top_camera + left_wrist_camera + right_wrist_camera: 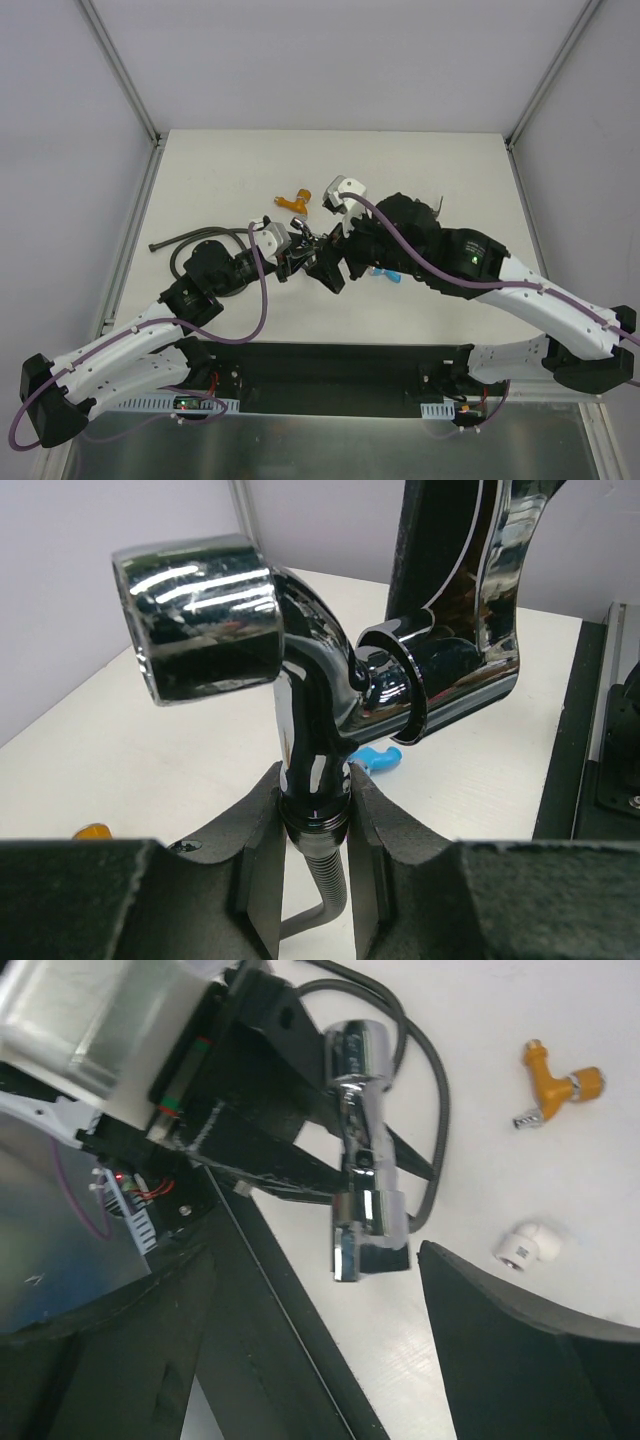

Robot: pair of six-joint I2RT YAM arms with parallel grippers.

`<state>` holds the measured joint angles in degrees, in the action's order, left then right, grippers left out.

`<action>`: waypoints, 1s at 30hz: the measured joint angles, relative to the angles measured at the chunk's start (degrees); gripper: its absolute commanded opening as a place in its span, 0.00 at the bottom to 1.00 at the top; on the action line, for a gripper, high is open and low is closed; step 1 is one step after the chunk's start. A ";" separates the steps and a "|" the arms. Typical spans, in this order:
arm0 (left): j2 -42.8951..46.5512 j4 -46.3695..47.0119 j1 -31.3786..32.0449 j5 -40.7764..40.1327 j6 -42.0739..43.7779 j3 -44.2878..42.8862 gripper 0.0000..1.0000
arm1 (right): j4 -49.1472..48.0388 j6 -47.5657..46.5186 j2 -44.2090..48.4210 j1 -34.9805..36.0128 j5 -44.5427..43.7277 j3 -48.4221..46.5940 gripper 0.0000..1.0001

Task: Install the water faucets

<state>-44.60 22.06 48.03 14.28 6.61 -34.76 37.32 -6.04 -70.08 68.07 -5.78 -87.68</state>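
My left gripper is shut on the lower stem of the chrome faucet, at the dark nut where the flexible hose joins it, and holds it upright above the table. In the right wrist view the chrome faucet has its lever end between the tips of my open right gripper, not touched. In the top view the two grippers, left and right, meet at mid table. The orange faucet lies behind them. The blue faucet lies under the right arm. The dark grey-brown faucet is out of view.
The long dark hose curls on the table's left side. A white elbow fitting lies near the orange faucet. The black base plate runs along the near edge.
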 measured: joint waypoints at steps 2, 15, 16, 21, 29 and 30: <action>0.00 0.00 0.00 0.00 0.00 0.00 0.00 | -1.16 -0.02 0.00 0.00 2.49 0.22 0.82; 0.87 -0.09 0.00 -0.04 -0.22 -0.02 0.00 | -4.50 0.63 -0.13 -0.85 8.55 0.31 0.71; 0.87 -0.07 0.00 -0.02 -0.24 -0.02 0.00 | -4.52 0.76 -0.13 -0.81 7.89 0.35 0.70; 0.87 -0.07 0.00 0.00 -0.26 -0.02 0.00 | -4.92 1.16 0.24 -0.42 3.10 2.29 0.69; 0.81 -0.07 0.00 0.68 -1.05 -0.02 0.00 | -5.22 1.07 1.77 -0.31 -3.32 4.28 0.65; 0.76 -0.07 0.00 0.85 -1.09 -0.04 0.00 | -5.40 1.07 1.92 -0.31 -3.67 4.33 0.65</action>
<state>-43.83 22.00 48.03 15.14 5.52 -34.81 31.92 -4.97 -68.16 67.77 -9.45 -83.35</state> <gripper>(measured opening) 0.236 0.654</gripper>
